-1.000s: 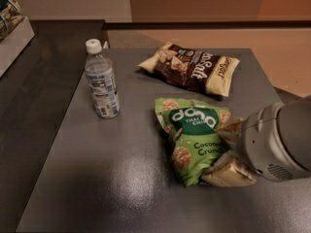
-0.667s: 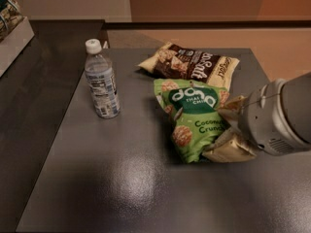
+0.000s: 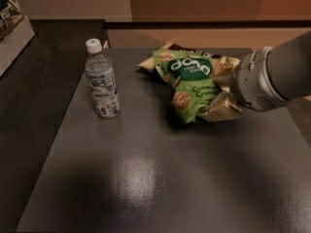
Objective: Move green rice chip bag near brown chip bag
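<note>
The green rice chip bag (image 3: 189,84) is lifted off the table and tilted, held at its right edge by my gripper (image 3: 221,93), whose cream fingers are shut on it. It hangs in front of the brown chip bag (image 3: 155,59), which lies at the table's far side and is mostly hidden; only its cream-yellow end and a dark strip at the top show. My grey arm comes in from the right.
A clear water bottle (image 3: 101,79) with a white cap stands upright at the left of the dark table (image 3: 146,178). A white box (image 3: 12,33) with packets sits at the far left on a neighbouring surface.
My gripper has carried the green bag up and towards the far side, so it now covers most of the brown bag. The bottle has not moved.
</note>
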### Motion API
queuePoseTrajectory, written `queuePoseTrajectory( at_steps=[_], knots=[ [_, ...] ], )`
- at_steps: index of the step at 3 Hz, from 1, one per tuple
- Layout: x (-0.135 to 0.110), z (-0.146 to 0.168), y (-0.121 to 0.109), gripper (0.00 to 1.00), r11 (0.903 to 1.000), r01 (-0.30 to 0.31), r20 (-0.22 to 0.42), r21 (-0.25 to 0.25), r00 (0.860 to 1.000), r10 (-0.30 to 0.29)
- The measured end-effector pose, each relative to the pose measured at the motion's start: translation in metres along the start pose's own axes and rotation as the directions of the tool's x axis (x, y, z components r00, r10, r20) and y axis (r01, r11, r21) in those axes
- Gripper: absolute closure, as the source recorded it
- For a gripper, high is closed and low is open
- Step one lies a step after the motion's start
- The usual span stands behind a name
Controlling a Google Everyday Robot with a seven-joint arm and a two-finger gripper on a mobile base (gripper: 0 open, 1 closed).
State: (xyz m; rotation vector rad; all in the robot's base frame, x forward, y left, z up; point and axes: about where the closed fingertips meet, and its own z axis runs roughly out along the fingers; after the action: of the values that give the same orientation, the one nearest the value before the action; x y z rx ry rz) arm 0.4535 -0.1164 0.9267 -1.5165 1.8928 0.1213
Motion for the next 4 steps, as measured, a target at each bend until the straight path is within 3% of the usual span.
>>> queuePoseTrajectory(
  at_steps=[1,2,4],
  knots=[
    [0.011,0.017,-0.031,0.82,0.9994,0.008,-0.017,0.034,1.000,-0.007],
    [0.023,0.028,-0.056,0.51,0.9973,0.019,-0.047,0.070,0.999,-0.016],
    [0.019,0.024,-0.053,0.05,0.9972,0.023,-0.043,0.072,0.999,-0.020]
  ],
)
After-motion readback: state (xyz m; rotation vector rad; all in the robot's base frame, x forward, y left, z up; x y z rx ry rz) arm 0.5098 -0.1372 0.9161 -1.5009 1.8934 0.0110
